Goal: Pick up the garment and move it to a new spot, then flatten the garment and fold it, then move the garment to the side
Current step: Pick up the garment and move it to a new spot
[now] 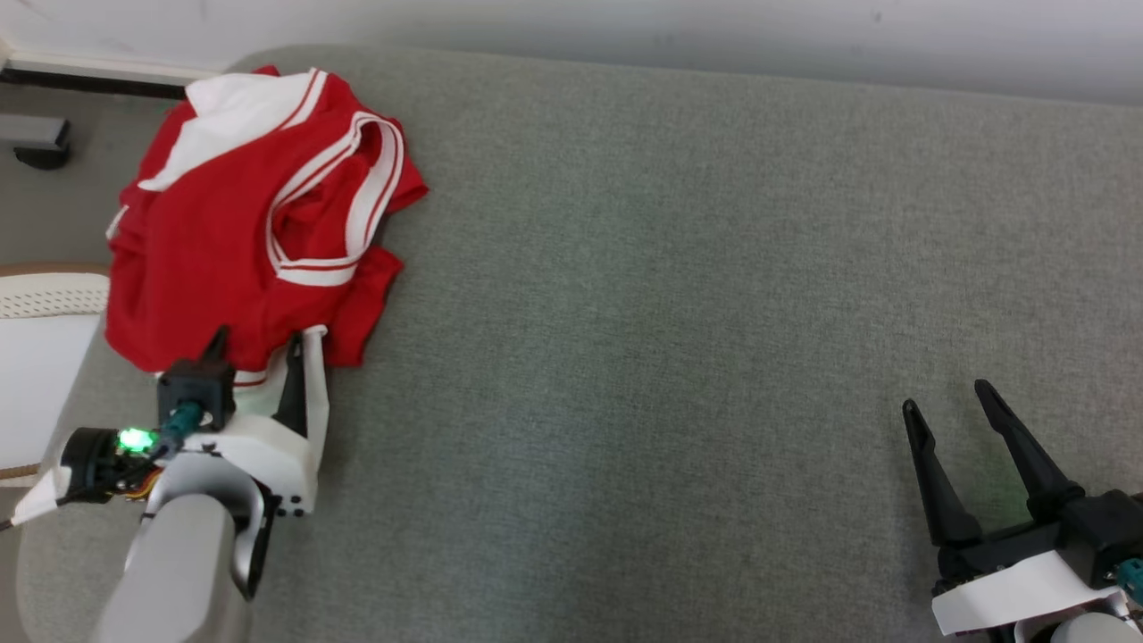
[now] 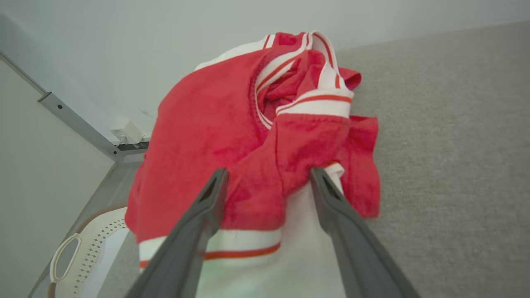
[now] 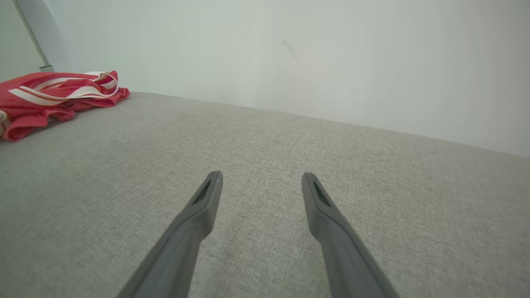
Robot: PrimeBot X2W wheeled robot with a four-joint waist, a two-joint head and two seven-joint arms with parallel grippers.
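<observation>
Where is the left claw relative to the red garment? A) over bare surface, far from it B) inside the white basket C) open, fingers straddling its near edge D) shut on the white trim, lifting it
C: the left claw stands open, a fold of the garment between its two fingers.

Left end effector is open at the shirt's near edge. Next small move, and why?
Probably close the left end effector on the fabric between its jaws. It stands open at the near edge of the crumpled red garment, with a bunch of cloth in the gap, so a pinch should give a hold for lifting.
</observation>
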